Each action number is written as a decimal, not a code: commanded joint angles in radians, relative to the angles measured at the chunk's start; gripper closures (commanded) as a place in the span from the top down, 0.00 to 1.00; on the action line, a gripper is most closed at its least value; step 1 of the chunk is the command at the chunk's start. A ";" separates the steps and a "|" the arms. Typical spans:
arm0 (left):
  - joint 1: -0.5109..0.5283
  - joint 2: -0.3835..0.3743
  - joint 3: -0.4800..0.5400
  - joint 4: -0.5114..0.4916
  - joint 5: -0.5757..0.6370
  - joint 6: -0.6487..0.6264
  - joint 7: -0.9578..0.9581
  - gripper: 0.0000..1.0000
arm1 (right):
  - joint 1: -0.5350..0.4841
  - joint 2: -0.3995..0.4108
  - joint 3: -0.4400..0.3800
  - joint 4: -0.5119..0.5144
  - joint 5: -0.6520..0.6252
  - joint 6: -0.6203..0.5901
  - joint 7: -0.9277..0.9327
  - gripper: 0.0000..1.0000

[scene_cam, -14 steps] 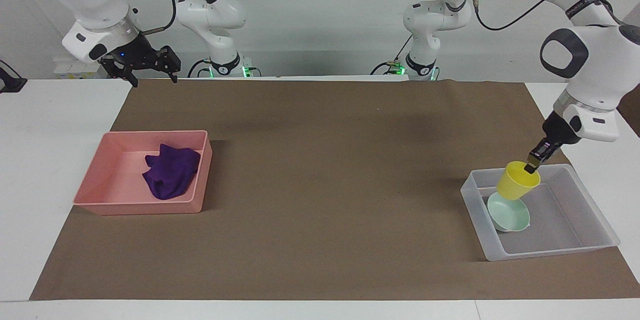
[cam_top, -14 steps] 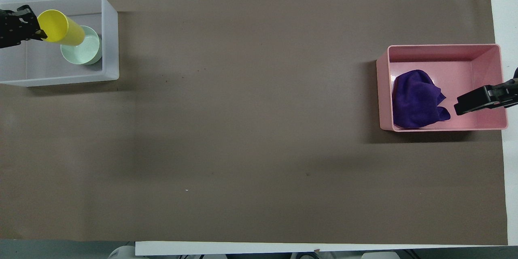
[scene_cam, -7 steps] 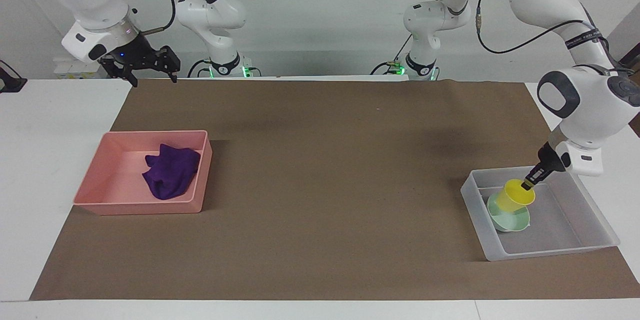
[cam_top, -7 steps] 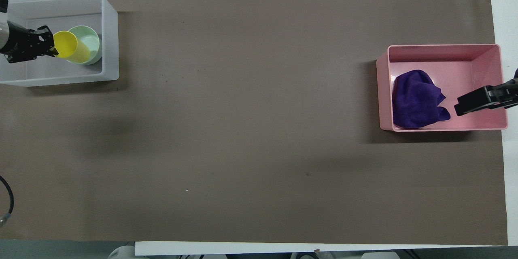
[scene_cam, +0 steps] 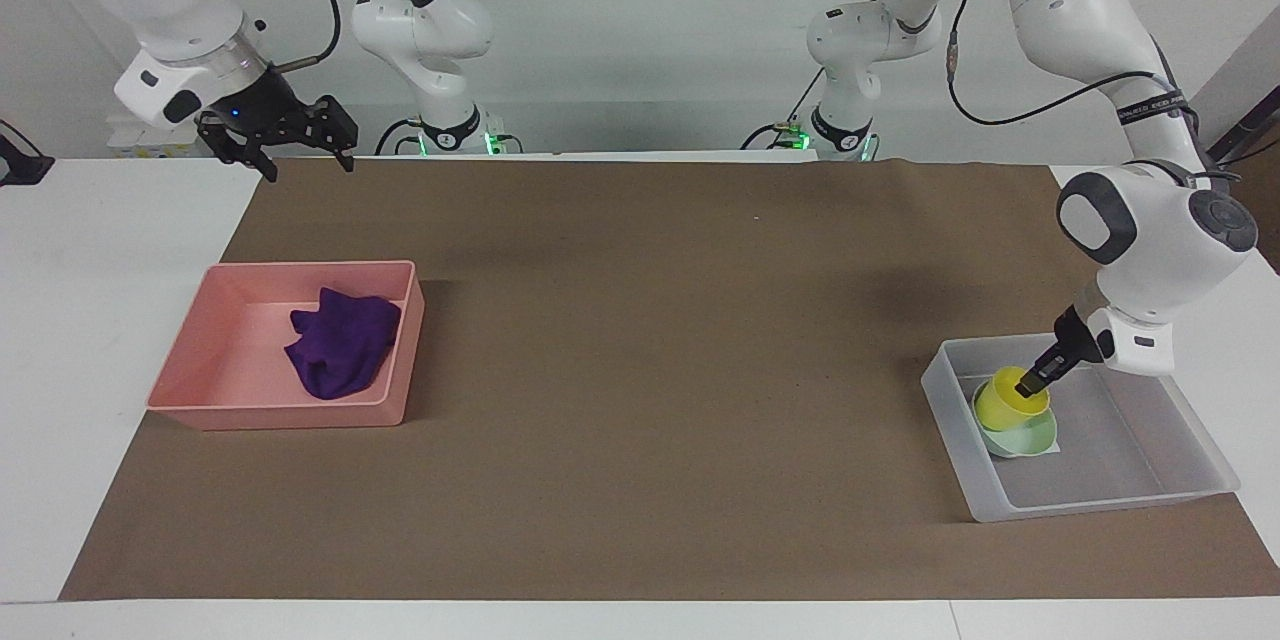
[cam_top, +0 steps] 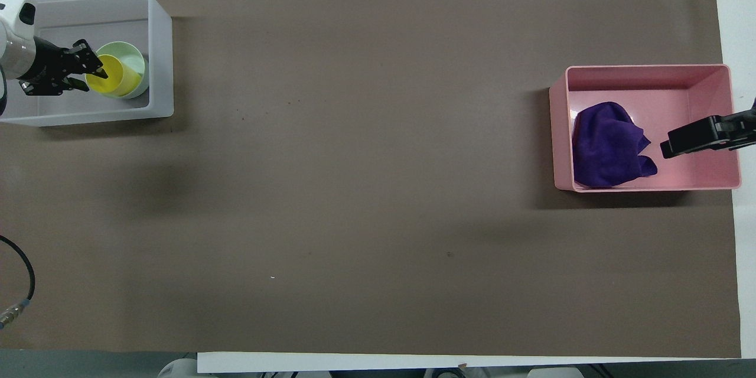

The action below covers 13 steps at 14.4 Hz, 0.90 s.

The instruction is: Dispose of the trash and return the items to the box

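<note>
Yellow cup (scene_cam: 1010, 401) sits tilted inside the mint-green bowl (scene_cam: 1025, 437), and both are in the clear tub (scene_cam: 1100, 505) at the left arm's end of the counter (scene_cam: 640, 370). I see the left gripper (scene_cam: 1030, 384) down in the tub, opening at the cup's rim on the side toward the left arm's end of the counter; in the overhead view one finger is inside the cup mouth (cam_top: 99, 74). The bowl is pushed against the tub wall that faces the middle of the counter. Purple rag (scene_cam: 342, 340) lies bunched up in the pink tray (scene_cam: 280, 415) at the right arm's end, against the tray wall toward the counter's middle. Right gripper (scene_cam: 290, 148) is raised over the pink tray, jaws spread, nothing in them; right arm is waiting. Brown paper (cam_top: 378, 201) covers most of the counter between the tub and the tray.
</note>
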<state>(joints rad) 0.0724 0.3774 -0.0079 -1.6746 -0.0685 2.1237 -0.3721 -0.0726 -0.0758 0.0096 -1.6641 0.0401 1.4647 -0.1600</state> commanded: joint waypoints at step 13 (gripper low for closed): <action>-0.115 -0.324 -0.014 0.111 0.075 -0.544 0.262 1.00 | -0.003 -0.045 0.003 -0.085 -0.020 0.065 -0.010 0.98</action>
<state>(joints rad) -0.0345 0.0691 -0.0318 -1.5385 0.0245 1.6067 -0.1453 -0.0715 -0.0967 0.0098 -1.7119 0.0314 1.5028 -0.1600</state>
